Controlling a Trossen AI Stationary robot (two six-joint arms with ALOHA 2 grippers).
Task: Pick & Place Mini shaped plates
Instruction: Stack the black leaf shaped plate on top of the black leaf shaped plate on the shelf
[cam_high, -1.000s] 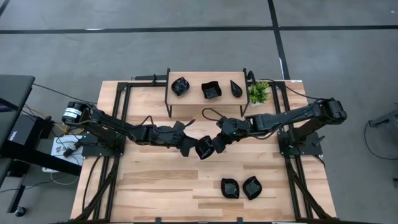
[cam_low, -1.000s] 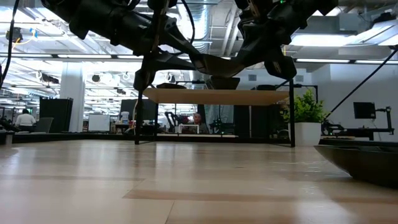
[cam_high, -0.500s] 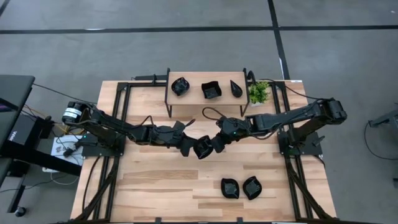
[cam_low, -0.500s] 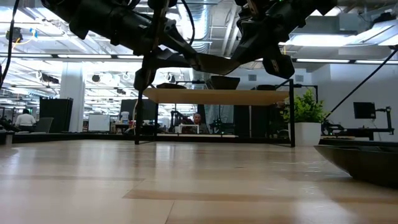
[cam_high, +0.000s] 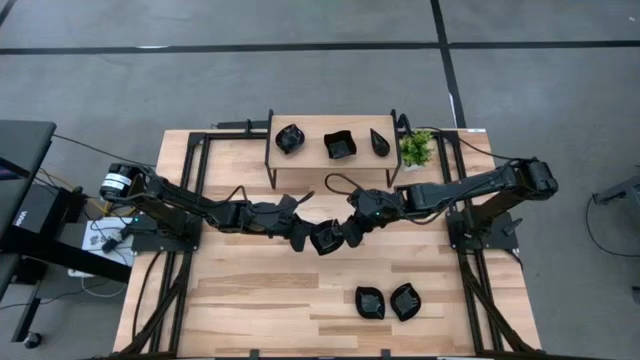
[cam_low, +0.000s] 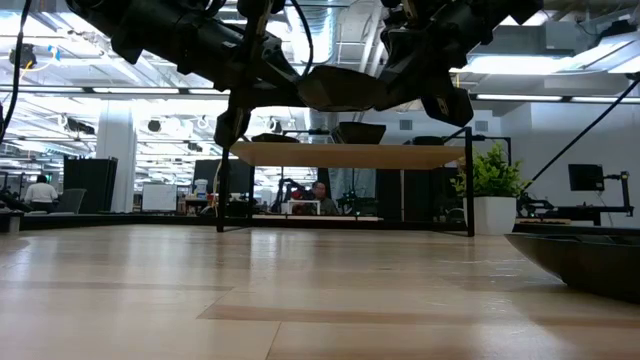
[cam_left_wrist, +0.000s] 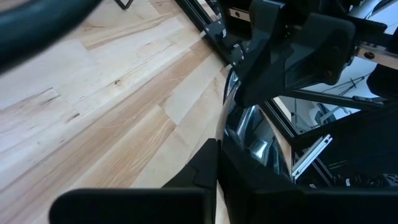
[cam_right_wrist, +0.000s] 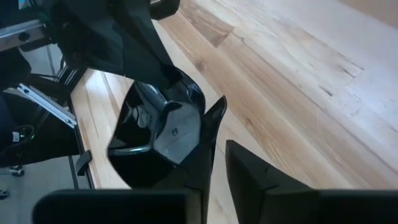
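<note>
wooden table (cam_high: 240, 290) with two black plates (cam_high: 387, 301), raised shelf (cam_high: 310, 148), potted plant (cam_high: 416, 148)

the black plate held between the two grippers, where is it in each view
High view: the held plate is mid-table, between the two arms' tips.
Low view: top centre, up in the air in front of the shelf.
Left wrist view: right of centre, glossy edge-on.
Right wrist view: lower left.
Shared landmark: the shelf at the table's back edge, seen in high and low views.
</note>
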